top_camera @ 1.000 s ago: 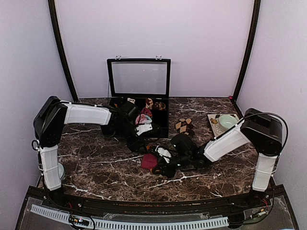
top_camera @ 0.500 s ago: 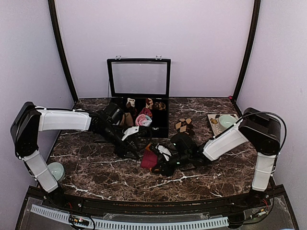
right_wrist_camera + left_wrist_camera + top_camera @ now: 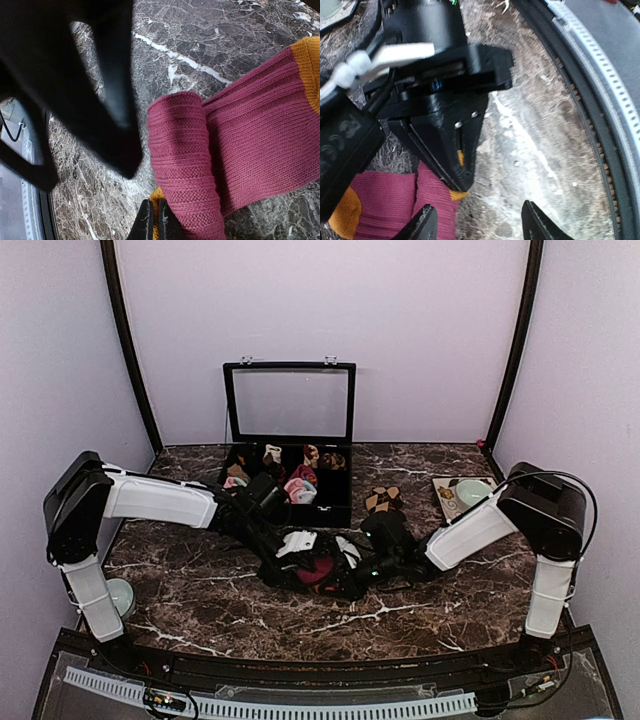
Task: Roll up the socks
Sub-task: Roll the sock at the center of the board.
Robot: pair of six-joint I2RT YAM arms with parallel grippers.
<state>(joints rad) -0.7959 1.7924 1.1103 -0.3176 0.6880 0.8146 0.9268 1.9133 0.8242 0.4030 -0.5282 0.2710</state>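
Pinching the magenta sock in my right gripper, left gripper spread beside it, I am just starting its roll while the brown pair is waiting.

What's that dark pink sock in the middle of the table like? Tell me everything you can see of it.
It is a magenta sock of ribbed knit with orange patches, lying on the marble table. One part is folded over into a thick roll. The right gripper is shut on an orange edge at the foot of that roll.
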